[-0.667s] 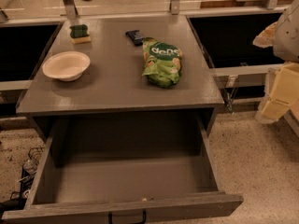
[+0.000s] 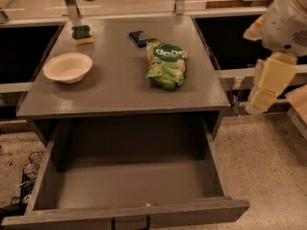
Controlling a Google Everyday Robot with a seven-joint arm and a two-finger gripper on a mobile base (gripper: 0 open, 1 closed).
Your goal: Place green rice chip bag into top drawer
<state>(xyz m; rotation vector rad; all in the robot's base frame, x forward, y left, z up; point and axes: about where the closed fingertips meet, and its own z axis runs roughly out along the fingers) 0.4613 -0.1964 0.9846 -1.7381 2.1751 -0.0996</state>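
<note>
Hanging at the three o'clock edge of the view, the gripper shows as pale, cream-coloured blocks below a white arm that the frame cuts off. Whether it is released or clenched cannot be told from this angle. It holds nothing that can be seen, and it sits well apart from the table, out over the speckled floor.

The green rice chip bag lies flat on the tabletop, right of centre, with its long side running from twelve to six o'clock. A small dark packet lies just beside its eleven o'clock corner; whether they touch is unclear. At the bag's nine o'clock, well apart, stands a pale bowl, and a green-and-yellow sponge sits at the bowl's twelve o'clock.

The top drawer is pulled out below the tabletop, at the bag's six o'clock. Its rear is in shadow, and its dark handle is clipped by the lower edge of the view.
</note>
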